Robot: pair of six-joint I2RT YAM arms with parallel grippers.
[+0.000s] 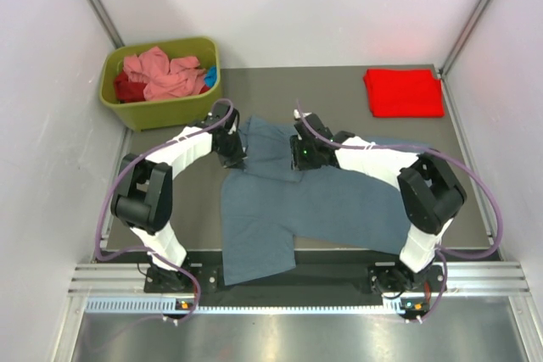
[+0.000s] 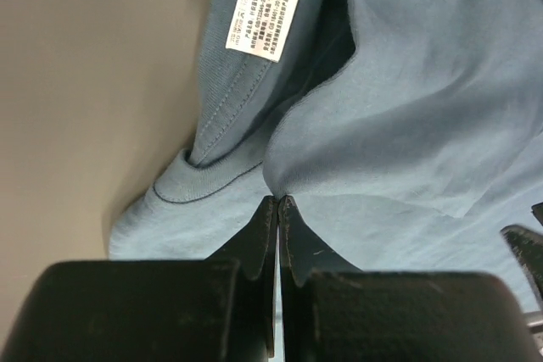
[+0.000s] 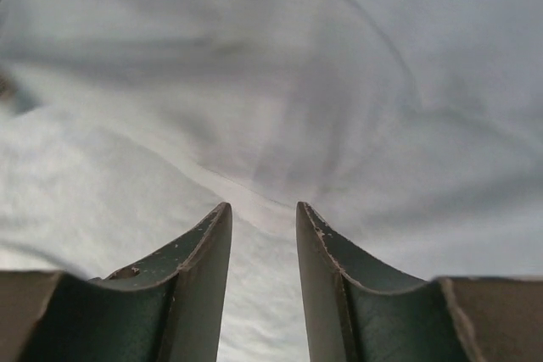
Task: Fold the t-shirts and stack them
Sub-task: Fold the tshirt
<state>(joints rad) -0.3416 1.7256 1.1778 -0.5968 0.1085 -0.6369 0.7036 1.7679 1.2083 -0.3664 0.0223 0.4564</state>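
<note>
White walls box in a dull grey tabletop (image 1: 339,95), and the slate blue-grey cotton t-shirt (image 1: 331,205) sprawls across its middle, one flap draped over the near edge. Both arms meet at the garment's far side, so nearly all the cloth lies nearward of them. The left gripper (image 2: 278,201) is clamped tight on fabric beside the collar (the white neck label (image 2: 261,29) sits just beyond). The right gripper (image 3: 263,208) stands narrowly parted over plain cloth, with nothing visibly caught. Any fold would likely carry this far edge nearward. A folded bright red t-shirt (image 1: 404,92) waits at the far right corner.
</note>
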